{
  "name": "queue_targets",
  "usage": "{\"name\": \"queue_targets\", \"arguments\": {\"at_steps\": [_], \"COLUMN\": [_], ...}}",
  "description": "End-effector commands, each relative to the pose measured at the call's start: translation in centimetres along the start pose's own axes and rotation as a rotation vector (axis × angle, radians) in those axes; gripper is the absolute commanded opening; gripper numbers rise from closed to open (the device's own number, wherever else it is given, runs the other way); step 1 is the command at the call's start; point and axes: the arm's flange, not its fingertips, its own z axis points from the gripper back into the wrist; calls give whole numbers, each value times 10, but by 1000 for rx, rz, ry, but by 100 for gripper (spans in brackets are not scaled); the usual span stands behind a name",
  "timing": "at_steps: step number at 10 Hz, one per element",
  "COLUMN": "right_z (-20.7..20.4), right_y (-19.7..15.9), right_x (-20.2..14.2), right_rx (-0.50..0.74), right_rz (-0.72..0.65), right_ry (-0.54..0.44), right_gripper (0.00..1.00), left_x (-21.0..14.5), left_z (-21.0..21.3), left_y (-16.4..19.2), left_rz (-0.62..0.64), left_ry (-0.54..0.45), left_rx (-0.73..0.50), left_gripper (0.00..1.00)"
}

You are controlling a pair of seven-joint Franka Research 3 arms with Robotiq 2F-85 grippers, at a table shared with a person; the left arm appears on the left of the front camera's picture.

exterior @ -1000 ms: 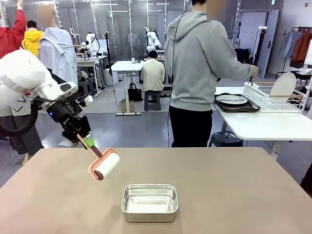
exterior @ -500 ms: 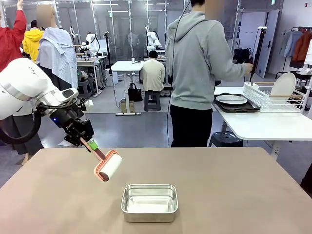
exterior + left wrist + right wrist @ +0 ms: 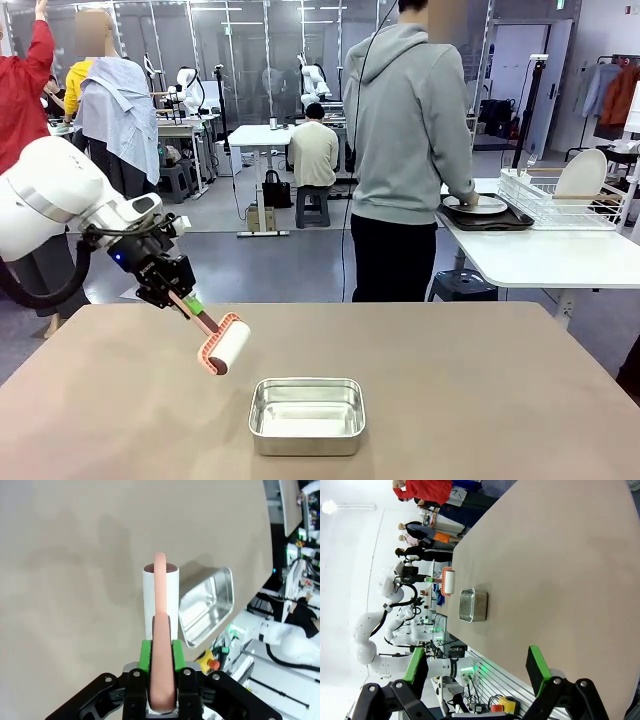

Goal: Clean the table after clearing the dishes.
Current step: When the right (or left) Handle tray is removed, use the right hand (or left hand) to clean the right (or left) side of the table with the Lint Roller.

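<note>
Over the table (image 3: 480, 370), left fingers (image 3: 145, 652) clamp the lint roller (image 3: 172, 595) by its handle — right fingers (image 3: 538, 664) splayed.

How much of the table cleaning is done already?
Done: a round white plate sits on a dark tray on the white side table. In hand: the left gripper is shut on a white lint roller with a salmon handle, angled down at the brown table. Left: rolling the tabletop, where a small steel pan sits.
</note>
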Motion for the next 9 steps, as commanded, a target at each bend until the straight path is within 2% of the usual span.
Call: {"name": "queue_targets", "arguments": {"at_steps": [1,2,4,5,9], "right_z": [-2,-2,-2,-2,-2], "right_y": [1,1,1,1,1], "right_x": [0,0,0,0,0], "right_rx": [2,2,2,2,2], "right_rz": [9,9,9,9,9], "right_ry": [-18,-18,-18,-18,-18], "right_gripper": [100,100,100,100,100], "left_x": [8,10,11,10,3], "left_z": [-14,-24,-48,-55,-65], "left_y": [10,12,28,39,108], "left_rz": [48,46,114,142,239], "left_ry": [-92,-156,-125,-159,-167], "left_rx": [-30,-17,-48,-57,-86], "left_gripper": [20,20,20,20,20]}}
